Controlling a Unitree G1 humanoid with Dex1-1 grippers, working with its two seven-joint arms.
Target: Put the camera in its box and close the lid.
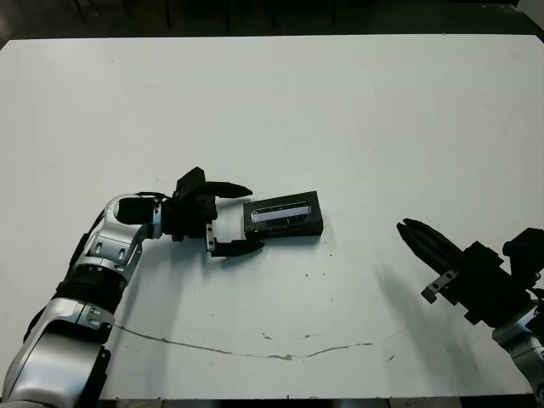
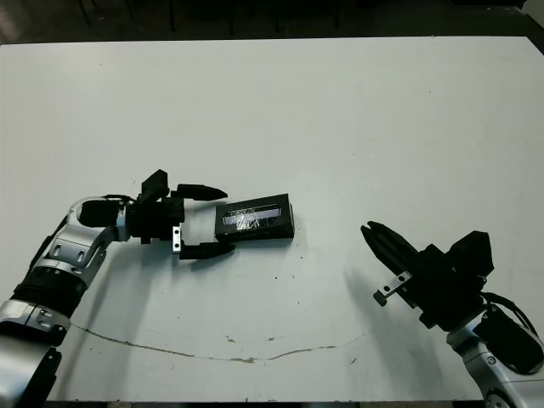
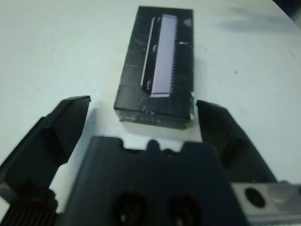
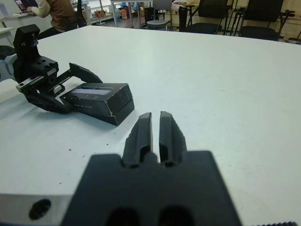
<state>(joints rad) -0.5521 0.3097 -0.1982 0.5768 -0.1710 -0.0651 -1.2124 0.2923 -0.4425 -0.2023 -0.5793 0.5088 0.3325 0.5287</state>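
Lid (image 1: 282, 216) and box (image 4: 118, 114) sit stacked as one closed black package near the middle of the white tabletop (image 1: 340, 110) in the left eye view, the glossy window strip facing up. The camera itself cannot be seen. The left end effector (image 1: 239, 218) lies just beside the package's left short end with its two black fingers spread wide, one tip near each corner of that end; whether they touch it cannot be told. The right end effector (image 1: 408, 230) is well apart at the lower right, fingers pressed together into a single point aimed toward the package and gripping nothing. A thin brownish scratch (image 1: 246, 348) runs across the tabletop near the front edge.

The right eye view gives the same layout: the package between the spread left fingertips and the bare tabletop to its right.

From the left wrist view, the lid fills the centre, its pale reflective strip running lengthwise away from the black body. The two fingers (image 3: 61, 127) stand open on either side of the near short end.

From the right wrist view, the two fingers (image 4: 141, 136) rise side by side with only a hairline slit between them. Beyond them the package shows as two layers, lid on box, with the left end effector at its far end. A person (image 4: 56, 12) sits at a desk in the background.
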